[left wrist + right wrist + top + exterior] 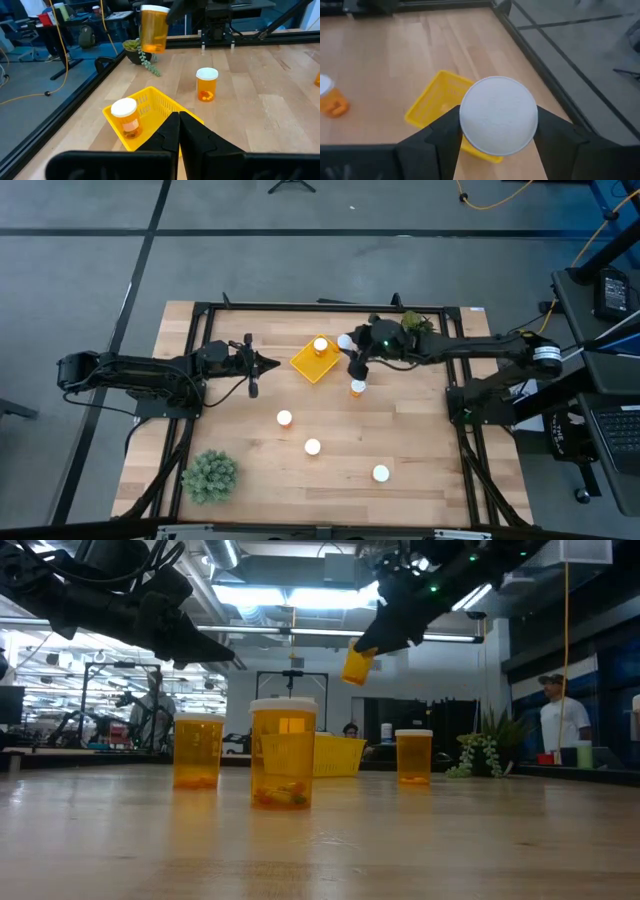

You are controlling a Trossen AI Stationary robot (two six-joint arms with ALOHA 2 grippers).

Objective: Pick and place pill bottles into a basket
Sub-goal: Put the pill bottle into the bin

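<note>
The right gripper (347, 346) was closed on one pill bottle (498, 121), gripping it at the sides just under its white cap, and held it in the air clear of the table (420, 450). In the low view this held bottle (356, 666) hung tilted, well above the wood. In the high view it lay just beside the basket (313, 359), at the edge nearest the right arm. The basket was a low-walled yellow tray standing near the middle of the far half of the table, and it contained one upright bottle in the basket (320, 345), visible in the left wrist view as a white-capped orange cylinder standing against one wall (125, 117). A second standing bottle (358, 388) stood on the table just beside the basket, below the right gripper in the high view. Three further loose bottles stood upright and well apart on the near half of the table: one (284, 418), another (312, 447) and the last (381, 473). The left gripper (272, 363) had its fingers pressed together and held nothing; it hovered just beside the basket on the left arm's side. A green plant (209, 475) occupied the near left corner of the table.
</note>
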